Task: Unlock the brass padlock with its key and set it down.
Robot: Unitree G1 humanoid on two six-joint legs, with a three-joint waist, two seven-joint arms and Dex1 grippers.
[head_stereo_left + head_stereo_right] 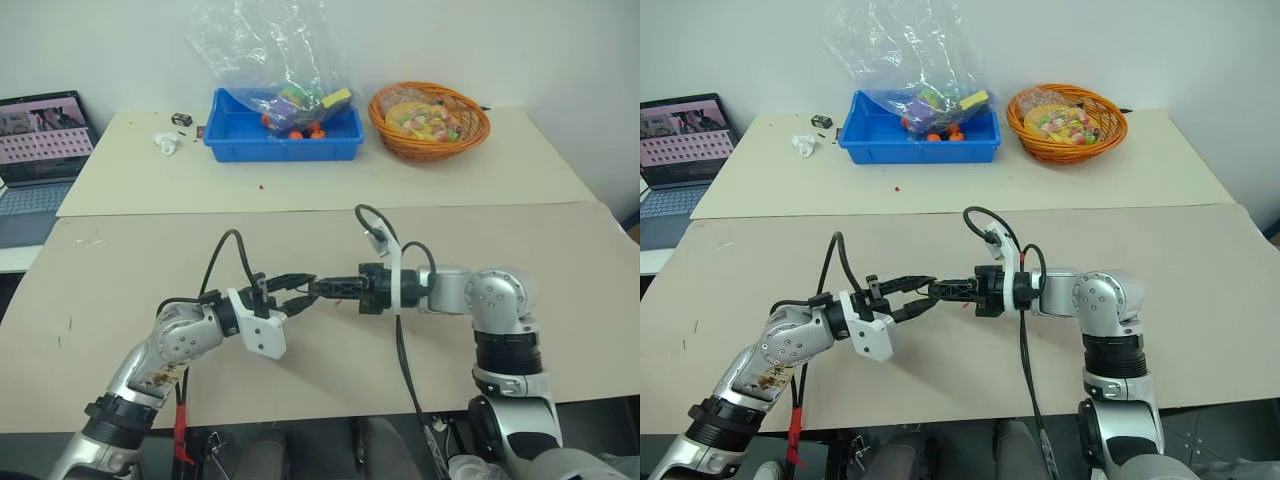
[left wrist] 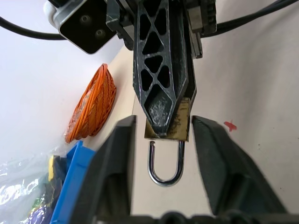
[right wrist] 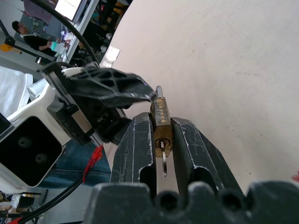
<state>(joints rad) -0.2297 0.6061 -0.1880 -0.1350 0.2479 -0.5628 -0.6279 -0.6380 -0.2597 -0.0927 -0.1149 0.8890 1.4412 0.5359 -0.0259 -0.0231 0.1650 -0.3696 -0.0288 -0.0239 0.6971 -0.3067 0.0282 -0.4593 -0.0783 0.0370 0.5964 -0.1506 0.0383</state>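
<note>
Two arms meet tip to tip above the tan table (image 1: pixel 480 230) in the head views. The left gripper (image 1: pixel 291 289) reaches in from the left with its black jaws parted, and the right gripper (image 1: pixel 325 289) points straight at it from the right, its jaws drawn together. What sits between the tips is too small to make out from here. At the back of the table stand a blue bin (image 1: pixel 283 138) under a clear plastic bag (image 1: pixel 262 45) and an orange wicker basket (image 1: pixel 429 120) of colourful bits. A laptop (image 1: pixel 40 165) stands open at the far left, and a crumpled white scrap (image 1: pixel 167 143) lies left of the bin.

In the left wrist view, the left gripper (image 2: pixel 163 142) has its jaws spread, one on each side of the brass padlock (image 2: pixel 180 128) without pressing it. The padlock's silvery shackle (image 2: pixel 165 165) hangs between them. The right gripper's latticed finger (image 2: pixel 161 65) clamps the brass body.

In the right wrist view, the right gripper (image 3: pixel 162 135) is clenched on the brass padlock (image 3: pixel 162 122), one jaw flat on each broad face. The key (image 3: pixel 163 161) sticks out of the padlock's near end, between the jaws. The left gripper's black fingers (image 3: pixel 119 91) lie just at the padlock's far end.
</note>
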